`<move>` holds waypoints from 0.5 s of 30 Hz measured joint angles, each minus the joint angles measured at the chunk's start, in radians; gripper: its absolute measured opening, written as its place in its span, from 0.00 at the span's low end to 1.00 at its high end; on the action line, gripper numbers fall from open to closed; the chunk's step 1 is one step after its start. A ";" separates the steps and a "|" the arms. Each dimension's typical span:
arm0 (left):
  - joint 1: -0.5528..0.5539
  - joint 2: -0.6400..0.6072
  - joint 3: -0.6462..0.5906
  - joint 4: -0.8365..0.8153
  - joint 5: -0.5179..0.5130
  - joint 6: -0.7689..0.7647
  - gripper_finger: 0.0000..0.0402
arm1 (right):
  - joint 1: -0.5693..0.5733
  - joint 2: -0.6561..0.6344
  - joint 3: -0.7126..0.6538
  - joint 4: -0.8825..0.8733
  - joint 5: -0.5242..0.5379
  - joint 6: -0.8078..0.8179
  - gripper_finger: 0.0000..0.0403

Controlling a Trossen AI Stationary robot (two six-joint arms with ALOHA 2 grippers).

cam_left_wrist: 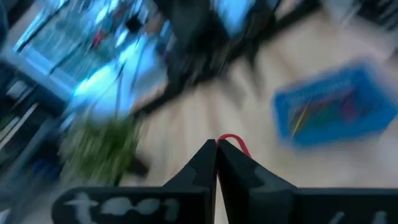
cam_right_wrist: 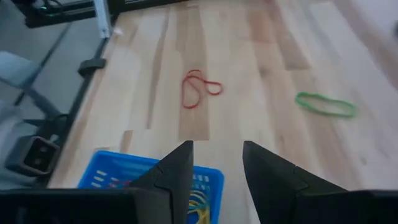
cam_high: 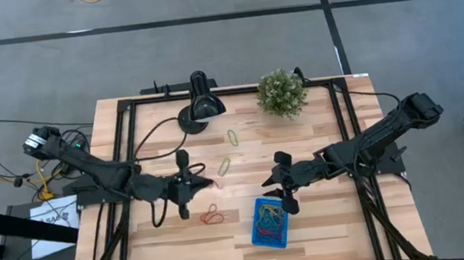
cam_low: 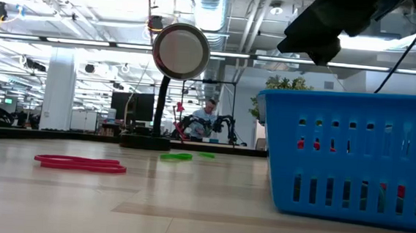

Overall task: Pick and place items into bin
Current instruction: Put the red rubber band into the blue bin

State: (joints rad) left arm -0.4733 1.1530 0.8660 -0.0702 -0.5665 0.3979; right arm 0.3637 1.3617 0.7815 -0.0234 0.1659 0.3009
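Low view first: nearest me is the blue bin (cam_low: 352, 160), its slotted wall filling the right side, with bits of red and blue-green band showing through the slots. Above its rim hangs the dark bulk of my right arm. Left of the bin a red rubber band (cam_low: 80, 164) lies flat on the wooden table (cam_low: 187, 203), farther back sit two green bands (cam_low: 176, 156), and beyond them the black lamp (cam_low: 180, 50) faces me. A person sits in the room behind.

From the high view, my right gripper (cam_high: 285, 195) hovers at the bin's far edge, its fingers spread apart with nothing between them. In the right wrist view those fingers (cam_right_wrist: 177, 168) frame the bin's rim just beneath, the red loop (cam_right_wrist: 198, 88) lies on the wood ahead of them, and a green loop (cam_right_wrist: 325, 104) lies off to one side.

My left gripper (cam_high: 196, 185) is well apart from the bin, on the far side of the red loop from it, just beside that loop. Its jaws are clenched, and the left wrist view shows a thin red band (cam_left_wrist: 233, 142) pinched at the fingertips, sticking out past them; the view is blurred, with the bin ahead and the potted plant (cam_high: 281, 93) off to the side. Two more green bands (cam_high: 233, 136) lie between the gripper and the lamp.
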 joint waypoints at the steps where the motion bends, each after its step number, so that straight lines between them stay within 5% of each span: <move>1: 0.003 0.000 0.015 0.034 0.053 0.013 0.00 | 0.000 0.000 0.000 -0.005 0.021 -0.003 0.33; 4: 0.011 0.009 0.051 0.114 0.178 0.028 0.00 | 0.000 0.000 0.001 -0.065 0.152 0.050 0.32; 9: 0.034 0.103 0.085 0.276 0.179 0.112 0.00 | -0.009 0.000 0.001 -0.273 0.474 0.201 0.31; 15: 0.075 0.320 0.171 0.300 0.235 0.138 0.00 | -0.031 0.000 0.001 -0.414 0.501 0.356 0.32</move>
State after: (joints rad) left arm -0.3979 1.4726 1.0365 0.2297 -0.3314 0.5362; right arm 0.3324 1.3613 0.7822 -0.4377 0.6671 0.6568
